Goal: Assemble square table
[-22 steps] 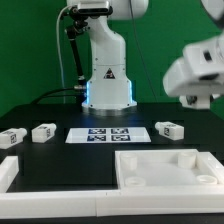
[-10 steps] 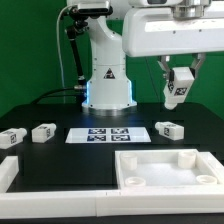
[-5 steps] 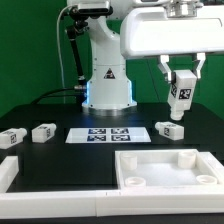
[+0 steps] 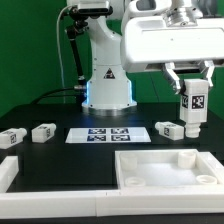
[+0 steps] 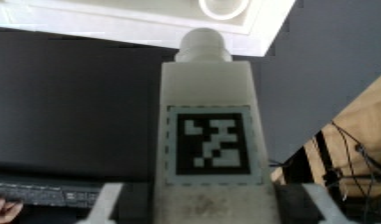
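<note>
Exterior view: fingers (image 4: 176, 78) clamped on upright white boxy leg block (image 4: 194, 110). Rounded peg end (image 5: 205, 42), smooth plastic, square tag (image 5: 213, 143).

arm: your Panda arm (image 4: 106, 62) stands upright at the back.
wrist: your wrist (image 4: 170, 42) sits high on the exterior view's right.
gripper: your gripper (image 4: 191, 88) points down, off the surface.
jaws: closed on a leg (image 4: 194, 110), held upright.

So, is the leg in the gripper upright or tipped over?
Upright. In the exterior view the leg hangs vertically in the gripper, its tag facing the camera, whereas the loose legs lie on their sides.
</note>
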`<state>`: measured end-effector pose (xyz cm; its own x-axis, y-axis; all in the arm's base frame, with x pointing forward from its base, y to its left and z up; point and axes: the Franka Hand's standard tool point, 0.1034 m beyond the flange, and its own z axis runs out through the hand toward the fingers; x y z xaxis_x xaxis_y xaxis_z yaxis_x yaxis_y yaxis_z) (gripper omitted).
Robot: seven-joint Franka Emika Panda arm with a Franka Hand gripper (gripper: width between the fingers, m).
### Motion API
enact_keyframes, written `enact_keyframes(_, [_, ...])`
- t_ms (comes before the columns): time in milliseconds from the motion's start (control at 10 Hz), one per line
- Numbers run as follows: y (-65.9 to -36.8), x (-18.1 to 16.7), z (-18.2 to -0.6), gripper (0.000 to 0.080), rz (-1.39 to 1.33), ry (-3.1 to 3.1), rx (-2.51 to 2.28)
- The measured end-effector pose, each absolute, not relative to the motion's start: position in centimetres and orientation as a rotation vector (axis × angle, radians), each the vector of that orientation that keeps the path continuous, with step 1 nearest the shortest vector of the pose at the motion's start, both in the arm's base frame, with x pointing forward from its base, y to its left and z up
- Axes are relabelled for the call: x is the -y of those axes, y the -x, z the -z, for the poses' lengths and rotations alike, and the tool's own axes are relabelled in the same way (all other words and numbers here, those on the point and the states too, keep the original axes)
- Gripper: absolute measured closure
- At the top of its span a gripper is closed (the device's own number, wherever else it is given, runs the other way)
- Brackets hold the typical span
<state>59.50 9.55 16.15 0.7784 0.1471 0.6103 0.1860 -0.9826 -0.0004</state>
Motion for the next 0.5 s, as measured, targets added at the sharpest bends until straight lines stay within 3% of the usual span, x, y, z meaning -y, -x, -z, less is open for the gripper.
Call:
enact_keyframes(300, [-59.6, -9.6, -16.1, 0.0508, 0.984, 2.908, 0.276])
enact_keyframes(500, [-59.9, -10.1, -15.0, 0.0508, 0.967, 2.908, 0.276])
